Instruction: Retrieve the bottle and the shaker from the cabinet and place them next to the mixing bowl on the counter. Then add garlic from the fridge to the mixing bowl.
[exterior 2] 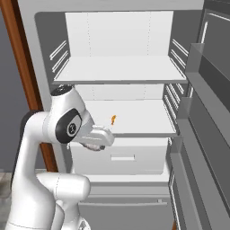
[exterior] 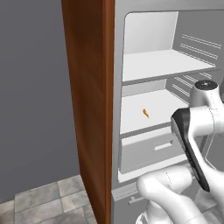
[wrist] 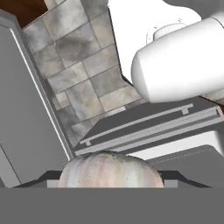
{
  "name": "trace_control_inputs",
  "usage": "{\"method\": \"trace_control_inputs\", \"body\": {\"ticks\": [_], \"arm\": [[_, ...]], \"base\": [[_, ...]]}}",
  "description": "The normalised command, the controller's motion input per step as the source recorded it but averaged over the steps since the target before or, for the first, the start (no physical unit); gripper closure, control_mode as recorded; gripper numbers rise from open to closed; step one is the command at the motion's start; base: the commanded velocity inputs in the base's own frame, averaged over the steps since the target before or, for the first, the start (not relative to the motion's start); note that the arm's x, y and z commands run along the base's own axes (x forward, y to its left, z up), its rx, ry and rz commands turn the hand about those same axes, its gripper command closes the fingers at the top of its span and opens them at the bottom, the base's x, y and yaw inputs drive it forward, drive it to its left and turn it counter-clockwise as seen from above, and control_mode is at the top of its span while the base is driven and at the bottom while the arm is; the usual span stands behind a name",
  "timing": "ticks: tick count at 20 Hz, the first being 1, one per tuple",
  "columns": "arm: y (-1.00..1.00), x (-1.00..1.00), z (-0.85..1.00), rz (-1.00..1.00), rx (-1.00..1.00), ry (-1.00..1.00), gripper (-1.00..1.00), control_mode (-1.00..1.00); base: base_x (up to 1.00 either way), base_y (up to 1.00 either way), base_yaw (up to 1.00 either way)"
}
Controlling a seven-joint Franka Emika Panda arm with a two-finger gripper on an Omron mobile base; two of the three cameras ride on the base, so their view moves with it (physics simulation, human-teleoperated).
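A pale, ribbed garlic bulb (wrist: 110, 168) sits right in front of the hand camera, at the bottom middle of the hand view. My gripper (exterior 2: 96, 141) hangs in front of the open fridge, just below the middle shelf's front edge, shut on the garlic; a greyish lump (exterior 2: 92, 146) shows under the hand in the right base view. The hand points downward, toward the tiled floor (wrist: 74, 74) and the fridge's bottom front. The bottle, the shaker and the mixing bowl are out of view.
The fridge (exterior 2: 119, 45) stands open, with its door (exterior 2: 206, 117) swung out on the right. A small orange item (exterior 2: 113, 119) lies on the middle shelf, above a drawer (exterior 2: 121, 157). A brown wooden panel (exterior: 87, 109) borders the fridge's left side.
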Motion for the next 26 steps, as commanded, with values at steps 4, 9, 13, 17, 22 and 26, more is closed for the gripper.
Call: {"method": "trace_control_inputs", "body": {"ticks": [4, 9, 13, 17, 22, 26], "arm": [[0.09, -0.02, -0.02, 0.00, 0.00, 0.00, 1.00, 1.00], [0.00, 0.00, 0.00, 0.00, 0.00, 0.00, 1.00, 1.00], [0.00, 0.00, 0.00, 0.00, 0.00, 0.00, 1.00, 1.00], [0.00, 0.00, 0.00, 0.00, 0.00, 0.00, 1.00, 1.00], [0.00, 0.00, 0.00, 0.00, 0.00, 0.00, 1.00, 1.00], [0.00, 0.00, 0.00, 0.00, 0.00, 0.00, 1.00, 1.00]], "base": [[-0.25, 0.40, 0.00], [-0.37, 0.88, -0.02], [-0.44, 0.52, -0.29], [-0.54, 0.50, -0.49], [-0.34, 0.25, -0.71], [-0.23, 0.00, -0.86]]}}
